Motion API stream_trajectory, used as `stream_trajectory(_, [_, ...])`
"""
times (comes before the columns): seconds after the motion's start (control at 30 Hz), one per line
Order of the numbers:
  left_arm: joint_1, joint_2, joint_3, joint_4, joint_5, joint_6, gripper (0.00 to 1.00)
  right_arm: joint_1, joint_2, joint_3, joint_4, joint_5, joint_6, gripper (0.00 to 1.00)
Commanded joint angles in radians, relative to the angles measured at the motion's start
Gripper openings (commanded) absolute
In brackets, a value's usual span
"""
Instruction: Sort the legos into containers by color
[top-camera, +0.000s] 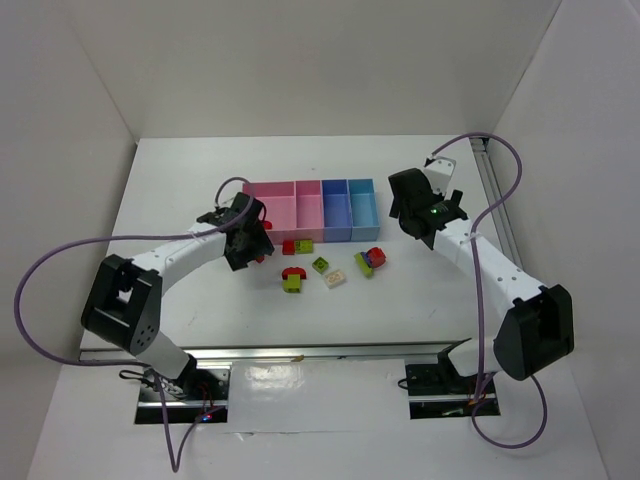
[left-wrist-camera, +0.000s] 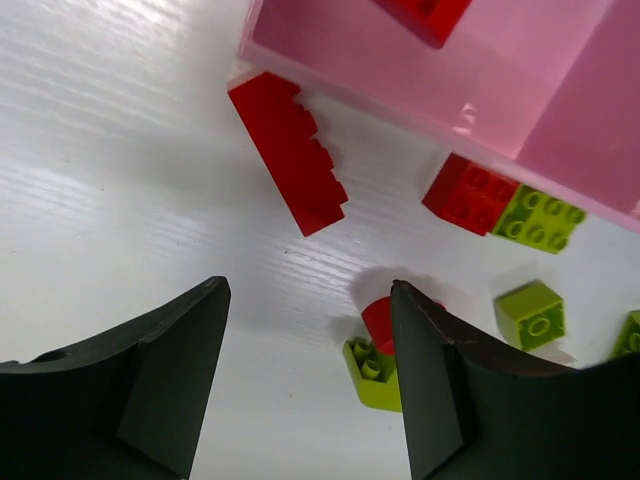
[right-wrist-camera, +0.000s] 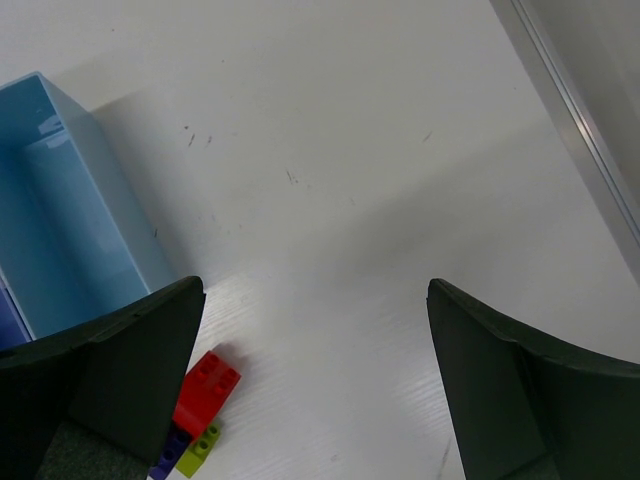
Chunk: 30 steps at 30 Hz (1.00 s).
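Red plastic is where we expect trouble. From above, the left claw (top-camera: 247, 242) hangs at the near-left corner of the containers (top-camera: 270, 190). The loose legos (top-camera: 320, 265) lie on the bench (top-camera: 180, 190) between it and the right claw (top-camera: 407, 215), which sits beside the light blue bin (top-camera: 363, 205); neither claw's spread can be read from here. In the left wrist view that claw is spread wide with nothing in it. A long red brick (left-wrist-camera: 290, 150) lies ahead of it, close against the pink bin (left-wrist-camera: 430, 85) wall, so a finger coming down on the far side could strike the wall or shove the brick away. A red-on-green clump (left-wrist-camera: 375, 355) sits just inside one fingertip, half hidden by it, and could get knocked; dropped whole, it would put green among red. In the right wrist view the claw is likewise wide apart and empty, with a red, blue and green clump (right-wrist-camera: 203, 395) tucked against one finger and partly covered, which carries the same mixing risk. A red piece (left-wrist-camera: 425, 12) inside the pink bin is cut off by the frame, and only a sliver of the cream brick (top-camera: 336, 279) appears in the left wrist view.
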Motion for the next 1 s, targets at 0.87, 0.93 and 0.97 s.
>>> stream_trajectory(0.87, [-0.007, 0.04, -0.095, 0.209, -0.111, 0.01, 0.24, -0.016, 0.02, 0.022, 0.001, -0.017, 0.0, 0.99])
stream_trajectory(0.93, [-0.007, -0.024, -0.096, 0.158, -0.12, 0.02, 0.19, -0.016, 0.02, 0.022, 0.001, -0.007, 0.0, 0.99])
stream_trajectory(0.97, [-0.016, -0.042, -0.086, 0.137, -0.12, 0.039, 0.13, -0.016, 0.011, 0.022, 0.012, -0.007, 0.0, 0.99])
